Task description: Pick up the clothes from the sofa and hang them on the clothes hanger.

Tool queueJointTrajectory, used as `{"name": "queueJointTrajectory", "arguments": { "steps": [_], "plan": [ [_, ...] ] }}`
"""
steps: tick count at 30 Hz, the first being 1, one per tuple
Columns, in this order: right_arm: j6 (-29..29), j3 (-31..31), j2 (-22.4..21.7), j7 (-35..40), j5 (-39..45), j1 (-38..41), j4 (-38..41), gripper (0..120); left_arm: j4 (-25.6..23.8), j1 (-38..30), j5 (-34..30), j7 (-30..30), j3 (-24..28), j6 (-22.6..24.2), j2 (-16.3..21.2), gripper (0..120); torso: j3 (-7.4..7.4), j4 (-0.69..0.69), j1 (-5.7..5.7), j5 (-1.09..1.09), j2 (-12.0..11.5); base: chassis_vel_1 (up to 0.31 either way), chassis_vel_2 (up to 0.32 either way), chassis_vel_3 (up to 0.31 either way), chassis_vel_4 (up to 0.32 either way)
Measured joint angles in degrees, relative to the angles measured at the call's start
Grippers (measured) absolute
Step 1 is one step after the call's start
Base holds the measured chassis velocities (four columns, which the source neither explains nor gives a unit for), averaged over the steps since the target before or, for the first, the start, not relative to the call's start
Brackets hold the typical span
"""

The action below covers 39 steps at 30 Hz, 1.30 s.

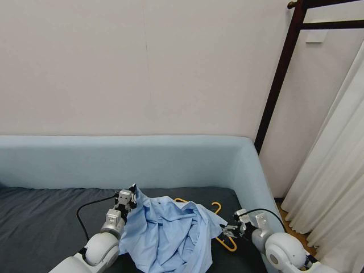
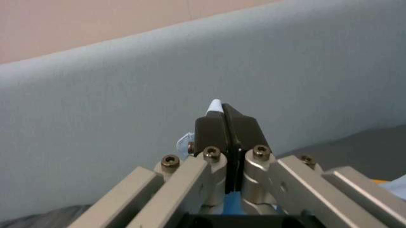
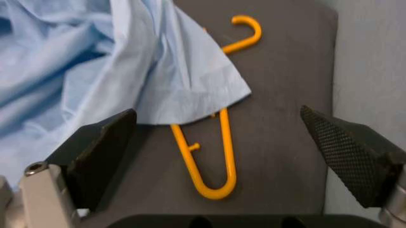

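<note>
1. One light-blue shirt (image 1: 165,236) heaped on the sofa seat (image 1: 40,222), its top fold pinched in the clenched left gripper (image 1: 126,198).
2. One orange hanger (image 3: 227,147), partly under the shirt, below the spread-open right gripper (image 1: 229,231). Its hook points toward the backrest.

**Both arms low over the sofa seat**

Left arm reaches forward from the lower left. The left tool (image 1: 126,198) points level at the backrest near mid-seat, its fingers (image 2: 212,130) pressed together on a fold of the shirt (image 1: 165,233). Right arm bends in from the lower right. The right tool (image 1: 228,232) points leftward near the seat's right end, jaws spread wide.
</note>
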Motion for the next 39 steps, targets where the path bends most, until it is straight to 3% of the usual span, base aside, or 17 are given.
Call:
{"name": "queueJointTrajectory", "arguments": {
  "steps": [12,15,20,24,39],
  "plan": [
    [6.1,-5.2,9.4,-3.0,-7.1,7.6,-18.8,100,-1.0,0.2,-0.3,0.2,0.4,0.0,0.6,0,0.0,0.01,0.0,-0.01,0.0,0.0,0.0,0.0,0.0],
    [6.7,-5.2,10.2,-3.5,-7.7,8.4,-21.1,97,-1.3,0.4,-0.3,0.2,0.3,0.0,0.9,0,0.0,0.0,0.0,-0.01,0.0,0.0,0.0,0.0,0.0],
    [8.6,-6.2,10.8,-4.5,-8.3,9.8,-25.3,81,-1.5,0.8,0.2,0.5,-0.3,-0.6,1.0,0,0.0,0.0,0.0,0.0,0.0,0.0,0.0,0.0,0.0],
    [9.0,-6.9,10.8,-5.4,-9.2,10.0,-26.9,82,-1.6,2.0,0.7,0.7,-0.9,-1.0,0.8,0,0.0,0.0,0.0,-0.01,0.0,0.0,0.0,0.0,0.0],
    [7.4,-9.2,10.6,-6.6,-8.6,11.0,-29.0,33,-2.4,2.1,0.7,0.5,-1.4,-1.2,-0.1,0,0.0,0.01,0.0,-0.01,0.0,0.0,0.0,0.0,0.0]
  ]
}}
